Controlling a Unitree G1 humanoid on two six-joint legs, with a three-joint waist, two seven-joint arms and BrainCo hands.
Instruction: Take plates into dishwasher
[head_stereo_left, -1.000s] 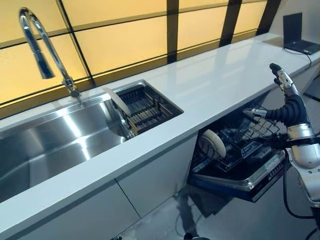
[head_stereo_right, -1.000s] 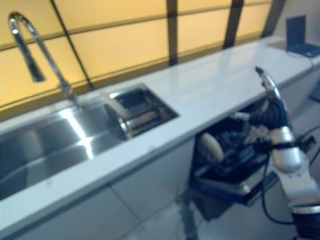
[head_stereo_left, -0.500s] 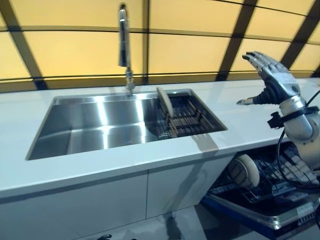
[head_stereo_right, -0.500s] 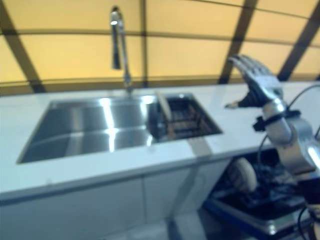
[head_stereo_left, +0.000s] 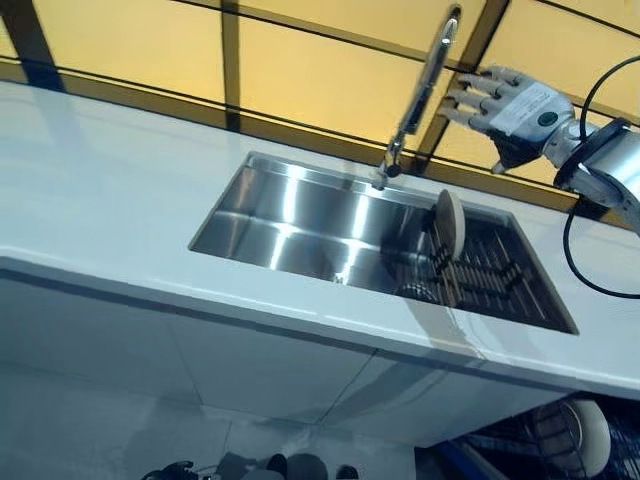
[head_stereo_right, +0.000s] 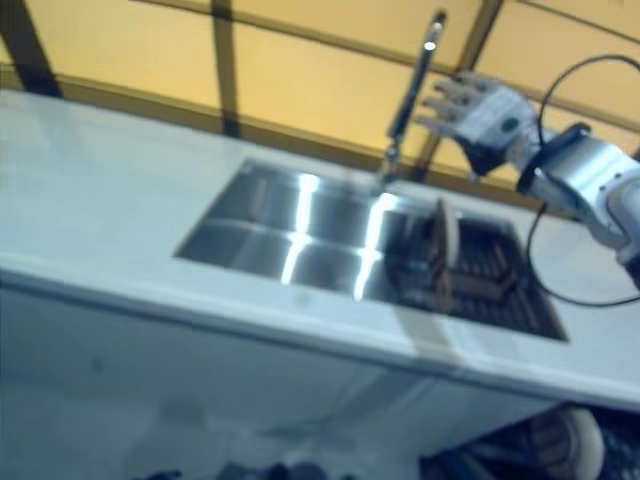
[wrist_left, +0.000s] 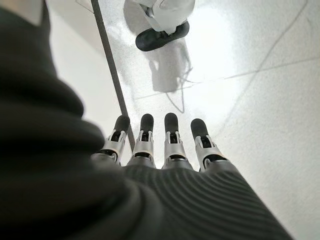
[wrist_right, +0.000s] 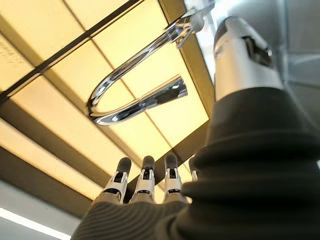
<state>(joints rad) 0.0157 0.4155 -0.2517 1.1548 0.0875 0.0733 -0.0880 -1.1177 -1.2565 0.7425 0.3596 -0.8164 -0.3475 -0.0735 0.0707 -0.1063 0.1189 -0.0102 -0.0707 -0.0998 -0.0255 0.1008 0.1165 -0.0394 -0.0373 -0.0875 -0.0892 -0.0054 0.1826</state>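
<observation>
A beige plate (head_stereo_left: 449, 223) stands on edge in the dark rack (head_stereo_left: 495, 280) at the right end of the steel sink (head_stereo_left: 300, 220). Another pale plate (head_stereo_left: 586, 438) stands in the open dishwasher (head_stereo_left: 545, 455) below the counter at the lower right. My right hand (head_stereo_left: 503, 100) is raised above the counter behind the rack, beside the tap (head_stereo_left: 425, 80), open and empty, well above the plate. The right wrist view shows its straight fingers (wrist_right: 145, 182) toward the tap (wrist_right: 135, 100). My left hand (wrist_left: 160, 150) shows in its wrist view and at the bottom edge of the left eye view, hanging open over the floor.
The white counter (head_stereo_left: 100, 200) runs left and right around the sink, with yellow backlit panels (head_stereo_left: 130, 50) behind. White cabinet fronts (head_stereo_left: 200, 350) are below the counter. A person's or robot's shoe (wrist_left: 157, 37) shows on the floor in the left wrist view.
The whole view has swung left, so sink and rack sit further right. My right hand has risen from the counter's right side to a spot by the tap, still open.
</observation>
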